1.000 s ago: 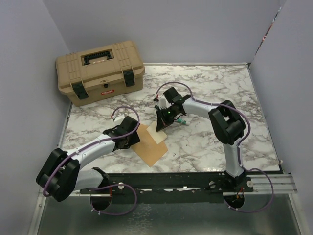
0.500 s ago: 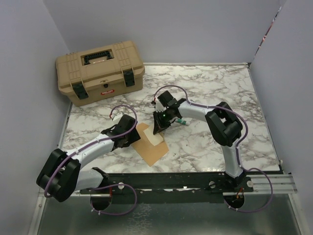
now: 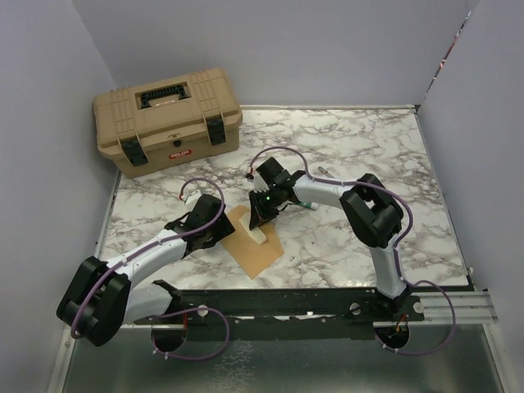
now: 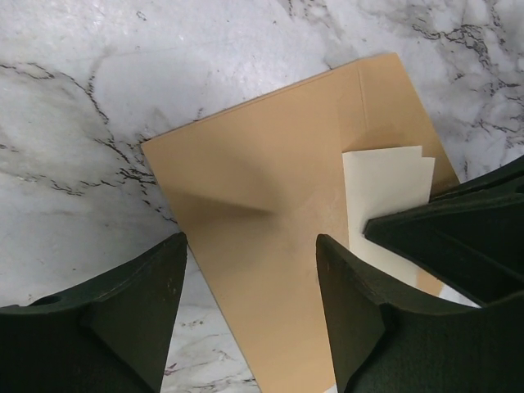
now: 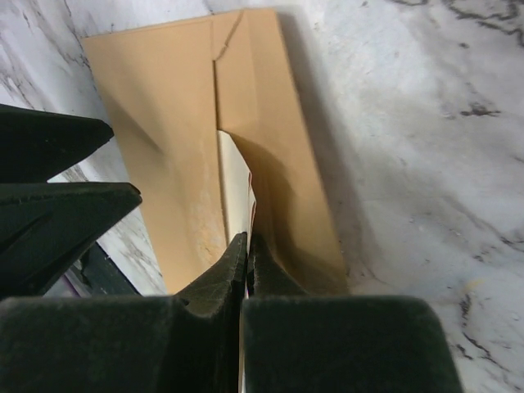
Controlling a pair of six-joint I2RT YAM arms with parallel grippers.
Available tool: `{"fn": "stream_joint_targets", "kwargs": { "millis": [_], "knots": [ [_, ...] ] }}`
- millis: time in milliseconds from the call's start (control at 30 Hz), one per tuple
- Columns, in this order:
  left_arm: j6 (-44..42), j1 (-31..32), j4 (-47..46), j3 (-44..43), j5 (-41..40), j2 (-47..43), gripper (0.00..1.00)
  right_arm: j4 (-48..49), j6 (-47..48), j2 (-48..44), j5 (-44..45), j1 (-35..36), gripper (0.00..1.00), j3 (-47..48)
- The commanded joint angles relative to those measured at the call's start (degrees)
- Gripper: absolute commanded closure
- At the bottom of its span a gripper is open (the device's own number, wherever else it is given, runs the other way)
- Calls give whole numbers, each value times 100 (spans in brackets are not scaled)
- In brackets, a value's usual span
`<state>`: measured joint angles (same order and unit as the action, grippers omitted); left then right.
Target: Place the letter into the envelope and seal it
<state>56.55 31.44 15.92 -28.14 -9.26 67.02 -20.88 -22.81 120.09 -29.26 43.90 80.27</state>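
Right pincer (image 5: 245, 246) is closed on the letter (image 4: 385, 188), which rests on the envelope (image 4: 270, 180). Left pincer (image 4: 250, 241) stands open above the envelope, near the table's (image 3: 368, 147) front edge.

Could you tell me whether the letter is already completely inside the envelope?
No, a good part of the pale letter shows uncovered against the brown envelope in the left wrist view.

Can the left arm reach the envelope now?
Probably yes: the left gripper hangs open right above the envelope, nothing between; the right gripper, shut on the letter, crowds only one side.
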Motion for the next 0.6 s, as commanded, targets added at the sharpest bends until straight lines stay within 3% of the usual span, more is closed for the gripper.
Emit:
{"fn": "stream_joint_targets", "kwargs": {
  "millis": [0,133,400,567],
  "knots": [
    [158,5,154,407,608,73,33,-60,-152,63,-86,146,99,76],
    [160,-31,135,451,607,-42,33,-267,-167,11,104,180,94,123],
    [153,-167,489,518,565,-446,29,-793,-323,-451,826,180,58,253],
    [97,-213,602,546,611,-510,29,-1350,-240,-335,1174,198,52,499]
  ]
}}
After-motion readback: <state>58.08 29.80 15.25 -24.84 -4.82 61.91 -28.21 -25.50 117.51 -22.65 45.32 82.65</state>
